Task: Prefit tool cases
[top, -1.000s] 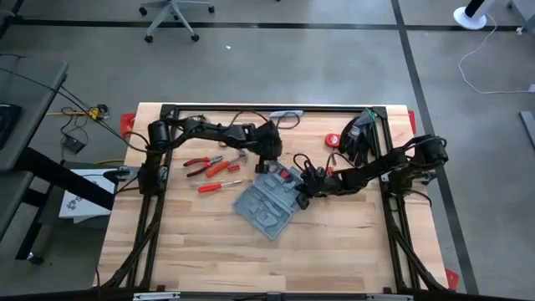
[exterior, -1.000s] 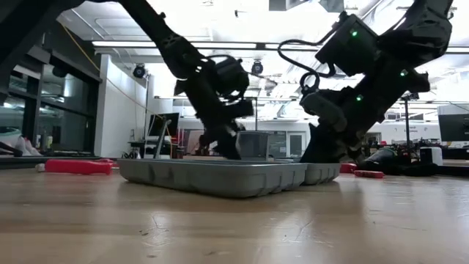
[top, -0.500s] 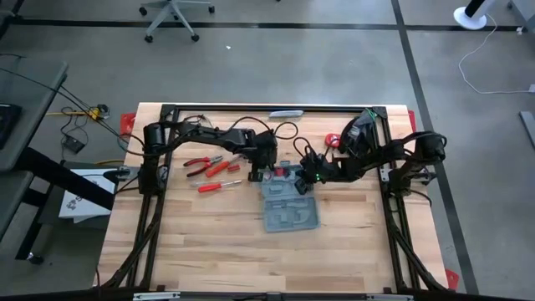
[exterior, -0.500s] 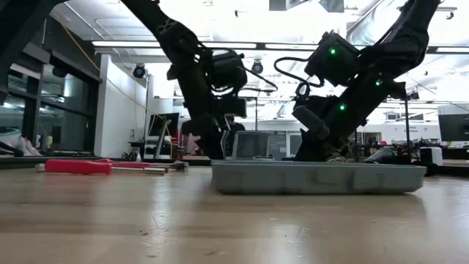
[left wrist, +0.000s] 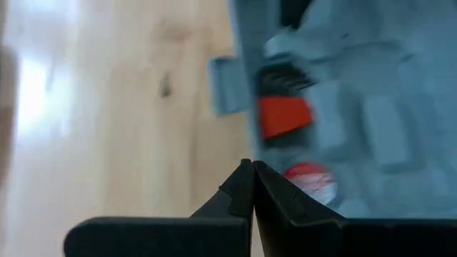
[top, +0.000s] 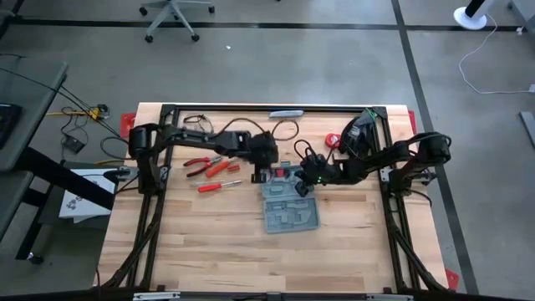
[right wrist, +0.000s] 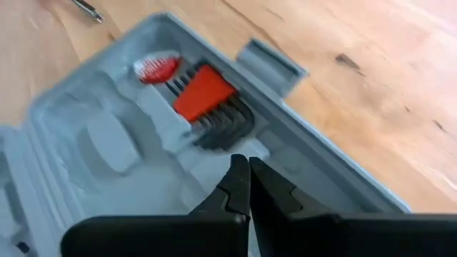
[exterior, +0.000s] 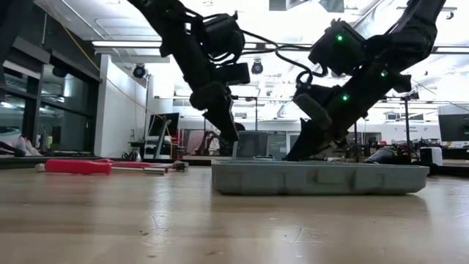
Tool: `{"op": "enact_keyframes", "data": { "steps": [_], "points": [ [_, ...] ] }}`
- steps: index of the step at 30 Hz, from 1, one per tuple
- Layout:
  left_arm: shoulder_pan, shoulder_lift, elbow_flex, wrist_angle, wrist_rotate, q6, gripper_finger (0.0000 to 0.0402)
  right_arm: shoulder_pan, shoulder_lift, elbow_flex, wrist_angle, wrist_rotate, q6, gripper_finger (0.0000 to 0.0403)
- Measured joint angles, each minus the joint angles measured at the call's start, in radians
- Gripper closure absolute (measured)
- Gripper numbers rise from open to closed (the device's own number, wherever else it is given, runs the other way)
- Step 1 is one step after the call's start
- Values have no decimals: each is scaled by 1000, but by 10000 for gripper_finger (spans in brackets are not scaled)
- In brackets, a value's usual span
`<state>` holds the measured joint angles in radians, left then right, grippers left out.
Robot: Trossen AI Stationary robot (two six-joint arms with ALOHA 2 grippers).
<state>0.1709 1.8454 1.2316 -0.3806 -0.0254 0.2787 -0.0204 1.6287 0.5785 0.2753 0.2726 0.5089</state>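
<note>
The tool case (top: 290, 203) lay open and flat near table centre, approx. 6 o'clock of both grippers. It was judged light, stiff, smooth moulded plastic, likely to slide; best taken by the rim or latch edge. Left gripper (top: 269, 164) at its 11 o'clock corner and right gripper (top: 312, 176) at 1 o'clock were fully closed, nothing held.

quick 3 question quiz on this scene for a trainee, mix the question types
1. True or false: the tool case lies open on the table.
2. The left gripper is: A open, B shut, C out of view?
3. What colour are the handles of the loose tools beside the case?

Key
1. True; its moulded inside shows.
2. B; the right gripper is shut too.
3. Red.
</note>
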Motion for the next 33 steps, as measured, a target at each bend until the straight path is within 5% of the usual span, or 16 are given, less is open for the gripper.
{"op": "enact_keyframes", "data": {
  "steps": [6,19,33],
  "points": [
    [-70,0,-91,125,-7,-62,401,-12,11,31,31,-49,-47,403],
    [-79,35,-126,229,-73,-137,401,-120,63,223,-317,-95,-179,403],
    [-65,168,-122,365,-42,-179,402,-152,93,227,-328,-219,-195,403]
  ]
}}
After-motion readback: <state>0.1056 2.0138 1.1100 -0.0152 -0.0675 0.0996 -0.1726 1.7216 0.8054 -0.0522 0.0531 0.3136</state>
